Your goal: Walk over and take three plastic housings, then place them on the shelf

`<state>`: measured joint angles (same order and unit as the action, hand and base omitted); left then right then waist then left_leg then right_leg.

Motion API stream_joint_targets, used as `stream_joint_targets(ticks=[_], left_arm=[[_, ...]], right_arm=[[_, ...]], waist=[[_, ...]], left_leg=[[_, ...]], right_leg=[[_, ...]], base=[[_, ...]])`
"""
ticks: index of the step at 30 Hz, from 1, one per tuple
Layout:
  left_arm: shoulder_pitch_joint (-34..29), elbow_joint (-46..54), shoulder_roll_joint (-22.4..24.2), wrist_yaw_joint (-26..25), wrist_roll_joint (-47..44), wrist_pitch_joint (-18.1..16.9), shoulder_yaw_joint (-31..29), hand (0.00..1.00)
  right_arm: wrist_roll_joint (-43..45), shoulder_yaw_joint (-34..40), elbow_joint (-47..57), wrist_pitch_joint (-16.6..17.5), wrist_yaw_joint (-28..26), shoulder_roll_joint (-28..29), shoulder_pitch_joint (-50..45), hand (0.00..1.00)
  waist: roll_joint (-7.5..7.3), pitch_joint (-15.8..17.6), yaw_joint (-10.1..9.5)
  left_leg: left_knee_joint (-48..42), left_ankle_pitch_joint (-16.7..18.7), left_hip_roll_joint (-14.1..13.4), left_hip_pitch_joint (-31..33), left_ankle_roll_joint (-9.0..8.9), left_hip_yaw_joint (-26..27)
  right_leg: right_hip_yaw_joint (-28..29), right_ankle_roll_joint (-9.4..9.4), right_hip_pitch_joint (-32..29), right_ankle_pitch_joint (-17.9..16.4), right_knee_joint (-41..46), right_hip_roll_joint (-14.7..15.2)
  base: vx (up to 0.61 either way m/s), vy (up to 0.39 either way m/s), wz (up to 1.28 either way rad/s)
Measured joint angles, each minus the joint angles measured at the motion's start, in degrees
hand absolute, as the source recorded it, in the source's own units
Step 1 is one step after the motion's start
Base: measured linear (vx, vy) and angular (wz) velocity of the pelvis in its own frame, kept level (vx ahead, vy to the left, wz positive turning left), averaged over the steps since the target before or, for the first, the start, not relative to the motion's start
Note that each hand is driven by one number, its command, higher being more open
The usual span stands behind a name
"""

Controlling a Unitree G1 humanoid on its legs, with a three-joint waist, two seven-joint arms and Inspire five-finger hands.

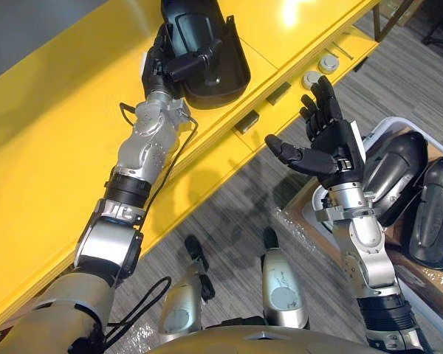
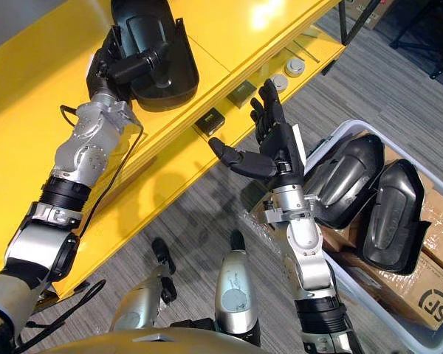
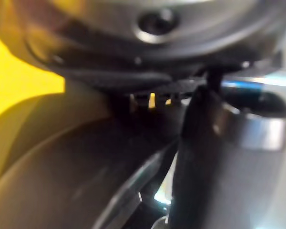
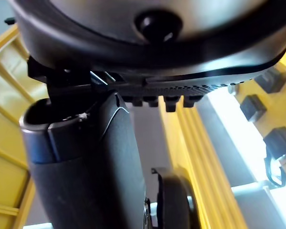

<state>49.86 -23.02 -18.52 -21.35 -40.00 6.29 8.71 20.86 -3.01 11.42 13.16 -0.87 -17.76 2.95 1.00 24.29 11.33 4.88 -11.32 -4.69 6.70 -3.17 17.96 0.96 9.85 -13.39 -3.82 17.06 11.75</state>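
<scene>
Our left hand (image 1: 158,62) is open at the rim of the glossy black moulded plastic housing (image 1: 218,74), thumb across its top; the housing lies on the upper level of the yellow metal shelf (image 1: 52,147), close to the front step. Our right hand (image 1: 332,144) hangs spread and empty between the shelf and the pale plastic bin (image 1: 387,125), where two more black housings (image 2: 345,181) lie side by side. We judge the main risk is the thumb snagging the shell on withdrawal and dragging it over the step. Reaching for the bin, the right hand might knock the nearer housing
</scene>
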Motion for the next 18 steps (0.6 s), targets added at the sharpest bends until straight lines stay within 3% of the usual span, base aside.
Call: stream_joint_targets(ticks=[10, 16, 18], left_arm=[[0.55, -0.46, 0.92, -12.43, -0.07, -4.83, -0.66, 1.00], [1.87, -1.56, 1.94, -16.55, 0.18, -4.85, -0.81, 1.00], [1.99, -2.51, 2.25, -16.58, 2.50, -2.79, -0.86, 1.00]], right_arm=[[-0.02, -2.09, -0.66, 0.01, 1.62, 0.77, -0.36, 1.00], [-0.05, -2.98, -0.66, 0.02, 2.51, 2.42, -0.70, 1.00], [-0.04, -3.49, -0.66, 0.02, 2.65, 2.42, -1.44, 1.00]], waist=[[-0.39, 0.30, 0.04], [-0.57, 0.41, 0.04], [-0.57, 0.42, 0.09]], left_leg=[[-0.01, -0.12, 0.00, -0.04, -0.18, -0.17], [-0.01, -0.06, 0.00, -0.59, -0.14, -0.51], [0.01, 0.16, -0.02, -1.60, -0.13, -0.47]], right_leg=[[-0.31, -0.06, 0.23, -0.10, -0.03, 0.02], [-0.71, -0.29, 1.14, -0.01, -0.21, 0.04], [-0.82, -0.32, 2.27, -0.07, -0.56, 0.04]], base=[[0.04, -0.041, 0.01], [0.04, -0.039, 0.02], [0.04, -0.041, -0.03]])
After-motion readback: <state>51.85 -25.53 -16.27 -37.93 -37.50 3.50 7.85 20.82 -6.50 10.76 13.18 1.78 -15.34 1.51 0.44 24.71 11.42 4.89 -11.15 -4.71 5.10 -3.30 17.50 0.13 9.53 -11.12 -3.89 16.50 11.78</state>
